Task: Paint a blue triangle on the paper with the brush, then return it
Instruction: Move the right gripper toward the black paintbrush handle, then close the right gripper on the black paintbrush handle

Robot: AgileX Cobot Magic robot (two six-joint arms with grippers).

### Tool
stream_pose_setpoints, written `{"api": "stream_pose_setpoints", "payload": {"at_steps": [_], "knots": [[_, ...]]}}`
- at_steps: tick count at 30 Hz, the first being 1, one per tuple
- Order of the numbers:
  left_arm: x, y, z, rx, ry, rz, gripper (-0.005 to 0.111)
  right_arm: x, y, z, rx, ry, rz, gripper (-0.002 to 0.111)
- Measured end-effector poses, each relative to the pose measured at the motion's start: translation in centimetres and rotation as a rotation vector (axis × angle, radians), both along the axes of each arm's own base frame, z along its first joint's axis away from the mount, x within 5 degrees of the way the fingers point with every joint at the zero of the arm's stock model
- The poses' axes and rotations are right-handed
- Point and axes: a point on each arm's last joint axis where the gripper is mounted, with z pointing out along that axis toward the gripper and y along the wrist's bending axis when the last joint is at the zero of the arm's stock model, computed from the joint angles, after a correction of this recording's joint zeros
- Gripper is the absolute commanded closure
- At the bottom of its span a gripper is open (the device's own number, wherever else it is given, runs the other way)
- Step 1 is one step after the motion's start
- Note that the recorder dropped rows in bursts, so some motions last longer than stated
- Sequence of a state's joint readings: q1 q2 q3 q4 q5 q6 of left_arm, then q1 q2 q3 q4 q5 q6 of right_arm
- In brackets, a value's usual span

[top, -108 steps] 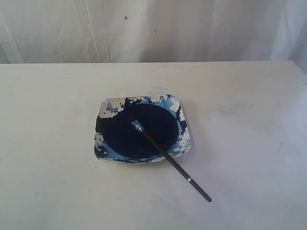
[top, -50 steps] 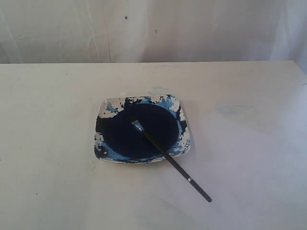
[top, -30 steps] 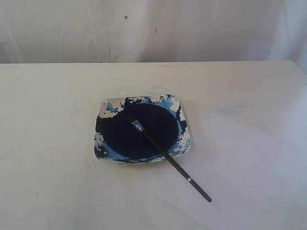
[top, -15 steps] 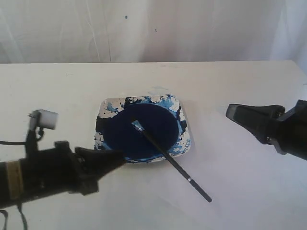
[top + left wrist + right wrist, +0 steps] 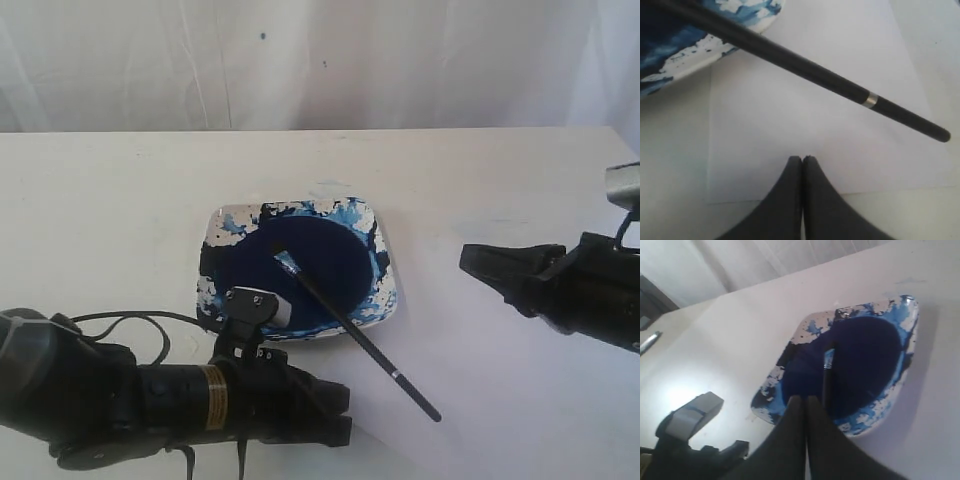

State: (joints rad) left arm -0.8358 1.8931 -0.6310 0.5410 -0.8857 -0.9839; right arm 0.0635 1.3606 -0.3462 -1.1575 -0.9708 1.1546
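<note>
Pressing together, both jaws hold nothing; only the left wrist view plainly shows the paper (image 5: 765, 125) edge under the brush (image 5: 805, 70).

Black brush (image 5: 359, 338), diagonal (silver band showing), handle end on white paper (image 5: 765, 130)

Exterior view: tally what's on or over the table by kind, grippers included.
brush: 1
paint dish: 1
paper: 1
grippers: 2, left gripper and right gripper
Total: 5
</note>
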Motion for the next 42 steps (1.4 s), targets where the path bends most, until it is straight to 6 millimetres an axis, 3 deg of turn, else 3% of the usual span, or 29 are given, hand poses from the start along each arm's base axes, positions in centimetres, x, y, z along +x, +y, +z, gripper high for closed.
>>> {"api": "stream_pose_setpoints", "payload": {"at_steps": [6, 9, 11, 14, 17, 26, 35, 42], "knots": [[0.5, -0.5, -0.7, 0.019, 0.006, -0.005, 0.107, 0.4, -0.4, -0.9, -0.095, -0.003, -0.024, 0.108], [0.5, -0.5, -0.7, 0.023, 0.008, -0.004, 0.107, 0.4, 0.0, -1.5, -0.116, -0.049, 0.033, 0.098], [0.5, -0.5, -0.7, 0.025, 0.007, -0.004, 0.107, 0.4, 0.4, -1.8, -0.122, -0.046, 0.063, 0.086], [0.6, -0.5, -0.7, 0.028, 0.007, -0.003, 0.107, 0.2, 1.4, -2.6, -0.148, -0.062, 0.131, 0.058], [0.6, -0.6, -0.7, 0.029, 0.006, -0.004, 0.107, -0.1, 2.3, -3.1, -0.182, -0.097, 0.203, 0.037], [0.5, -0.6, -0.7, 0.034, 0.000, -0.020, 0.107, -0.7, 3.4, -3.3, -0.220, -0.117, 0.311, 0.048], [0.6, -0.6, -0.7, 0.046, 0.002, -0.019, 0.107, -2.6, 3.9, -3.3, -0.065, 0.223, 0.421, 0.057], [0.5, -0.6, -0.8, 0.049, 0.002, -0.021, 0.107, -3.0, 3.9, -3.7, -0.042, 0.341, 0.421, 0.061]]}}
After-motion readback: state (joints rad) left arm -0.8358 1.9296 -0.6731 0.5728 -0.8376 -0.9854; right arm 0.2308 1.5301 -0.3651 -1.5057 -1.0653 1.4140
